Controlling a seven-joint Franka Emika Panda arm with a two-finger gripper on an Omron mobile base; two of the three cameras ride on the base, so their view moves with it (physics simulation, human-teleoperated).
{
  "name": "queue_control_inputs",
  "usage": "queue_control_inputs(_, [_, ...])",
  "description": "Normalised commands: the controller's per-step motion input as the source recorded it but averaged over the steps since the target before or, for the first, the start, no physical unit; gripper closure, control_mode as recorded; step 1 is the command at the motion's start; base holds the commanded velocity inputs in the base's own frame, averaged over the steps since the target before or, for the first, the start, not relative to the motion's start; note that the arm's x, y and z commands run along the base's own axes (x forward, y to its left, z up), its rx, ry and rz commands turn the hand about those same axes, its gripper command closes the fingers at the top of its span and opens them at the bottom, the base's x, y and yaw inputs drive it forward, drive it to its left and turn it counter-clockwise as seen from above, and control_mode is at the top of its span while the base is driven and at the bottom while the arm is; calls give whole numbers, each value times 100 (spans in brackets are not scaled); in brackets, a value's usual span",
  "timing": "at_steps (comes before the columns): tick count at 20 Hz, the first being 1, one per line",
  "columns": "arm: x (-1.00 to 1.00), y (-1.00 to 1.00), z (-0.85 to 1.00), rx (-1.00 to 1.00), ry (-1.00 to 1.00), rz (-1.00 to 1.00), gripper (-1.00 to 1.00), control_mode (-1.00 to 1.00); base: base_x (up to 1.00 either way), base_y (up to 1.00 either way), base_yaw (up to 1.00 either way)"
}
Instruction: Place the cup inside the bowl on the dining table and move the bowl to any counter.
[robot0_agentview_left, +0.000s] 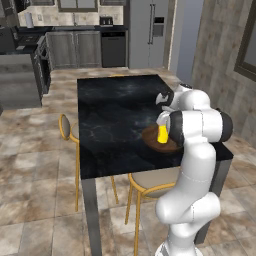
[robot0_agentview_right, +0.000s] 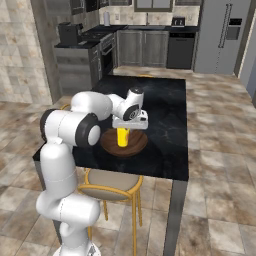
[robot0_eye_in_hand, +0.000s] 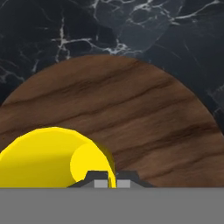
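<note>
We judge first step near done: cup (robot0_agentview_right: 122, 137) over bowl (robot0_agentview_right: 124, 142), fingers (robot0_eye_in_hand: 101, 179) clamped on cup rim. Next we need to release, then grip bowl edge for carry to counter (robot0_agentview_left: 75, 29). Cup plain bright yellow, upright; bowl dark wood, near tabletop (robot0_agentview_right: 160, 110) edge.

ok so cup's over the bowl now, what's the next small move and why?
Probably lower a touch, then open the fingers. They are shut on the rim of the small bright-yellow cylindrical cup, which hangs upright over the middle of the wide dark-brown wooden bowl on the black marble-veined dining table. Whether its base already touches the wood I can't tell.
</note>
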Motion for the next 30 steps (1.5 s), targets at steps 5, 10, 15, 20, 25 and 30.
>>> queue_control_inputs(5, [0, 0, -16, 0, 0, 3, 100, -100, 0, 0, 0])
queue_control_inputs(10, [0, 0, -13, 0, 0, 3, 100, -100, 0, 0, 0])
queue_control_inputs(15, [0, 0, -14, 0, 0, 4, 100, -100, 0, 0, 0])
queue_control_inputs(20, [0, 0, -9, 0, -1, 4, 100, -100, 0, 0, 0])
queue_control_inputs(25, [0, 0, -3, 0, 0, 4, 100, -100, 0, 0, 0])
queue_control_inputs(30, [0, 0, 0, 0, 0, 1, 100, -100, 0, 0, 0])
